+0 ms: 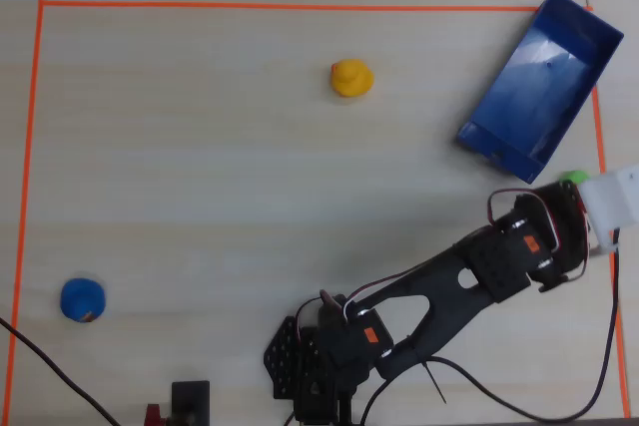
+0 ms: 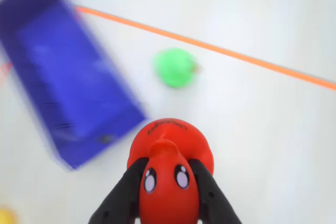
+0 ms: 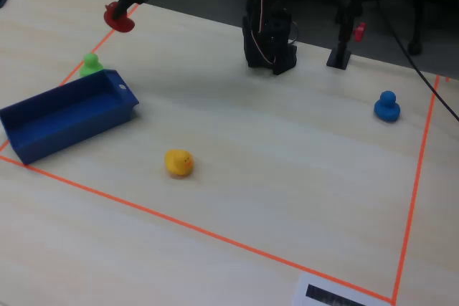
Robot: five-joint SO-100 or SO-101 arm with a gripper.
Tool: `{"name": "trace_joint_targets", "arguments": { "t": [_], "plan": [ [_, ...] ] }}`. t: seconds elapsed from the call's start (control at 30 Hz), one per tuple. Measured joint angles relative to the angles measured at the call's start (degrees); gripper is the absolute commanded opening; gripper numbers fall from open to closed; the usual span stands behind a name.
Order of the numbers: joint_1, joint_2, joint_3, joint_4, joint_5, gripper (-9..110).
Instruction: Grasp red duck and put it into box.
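Note:
My gripper (image 2: 168,167) is shut on the red duck (image 2: 169,182), with a black finger pressed against each side of its head. In the fixed view the red duck (image 3: 119,19) hangs in the air under the gripper (image 3: 129,5), a little beyond the green duck (image 3: 90,64) and the near end of the box (image 3: 64,116). The box (image 2: 63,82) is a blue open tray; it lies to the upper left in the wrist view and looks empty. In the overhead view the gripper (image 1: 589,202) sits just below the box (image 1: 539,87), and the arm hides the red duck.
The green duck (image 2: 176,66) stands on the table beside the box's end, close to the orange tape line (image 2: 220,50). A yellow duck (image 1: 351,78) stands mid-table and a blue duck (image 1: 82,299) at the far left. The arm's base (image 3: 269,41) is at the table's edge.

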Motion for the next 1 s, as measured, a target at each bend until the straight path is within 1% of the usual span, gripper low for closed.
{"name": "trace_joint_targets", "arguments": {
  "t": [0.2,0.37,0.47,0.67,1.0],
  "plan": [
    [-11.78,-5.80,-4.04,-5.89,1.85,0],
    [-16.79,-15.64,-10.72,-8.96,2.02,0],
    [-18.11,-23.12,-17.05,-9.76,2.02,0],
    [-18.37,-37.09,-29.18,-15.21,1.93,0],
    [-17.23,-53.00,-39.64,-25.40,0.88,0]
  ]
}}
